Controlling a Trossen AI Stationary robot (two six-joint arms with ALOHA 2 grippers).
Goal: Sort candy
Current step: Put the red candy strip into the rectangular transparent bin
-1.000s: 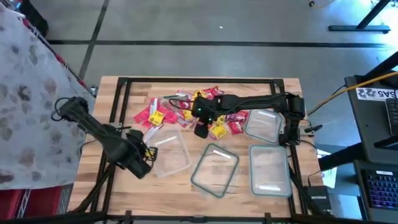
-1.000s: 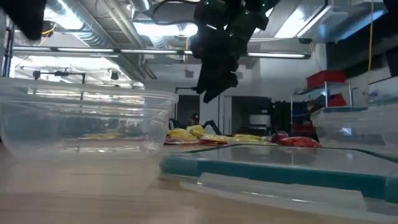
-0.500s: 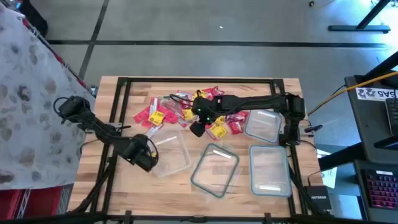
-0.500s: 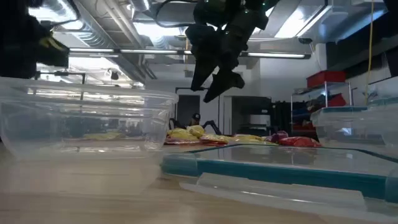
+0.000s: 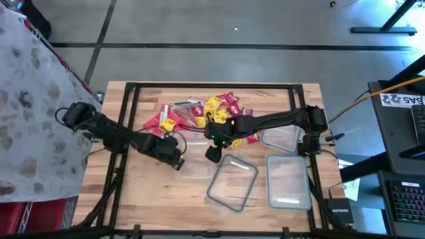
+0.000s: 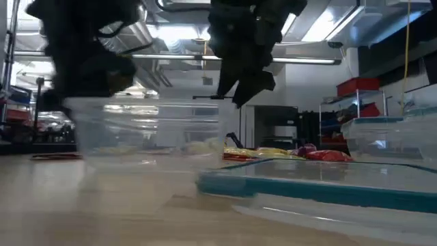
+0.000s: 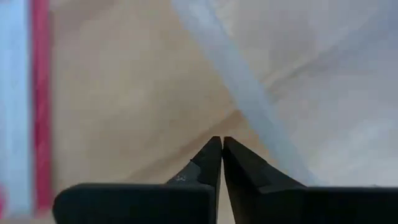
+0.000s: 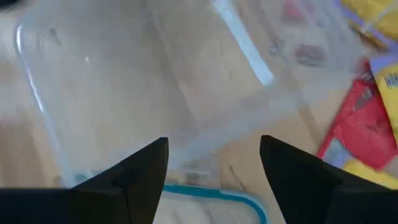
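Heap of small shiny red, pink, yellow wrapped candy [image 5: 199,114] lies at table's far centre, beside clear rounded plastic container [image 8: 155,87]. Right gripper [image 5: 212,153] hovers over container, fingers spread, empty. Left gripper [image 7: 221,152] pinched closed, empty, near container edge. Pieces likely light, crinkly, slippery; best pinched across wrapper body.

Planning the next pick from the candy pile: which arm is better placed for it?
Right. The right gripper hangs open beside the candy pile; the left gripper is shut, by a clear container.
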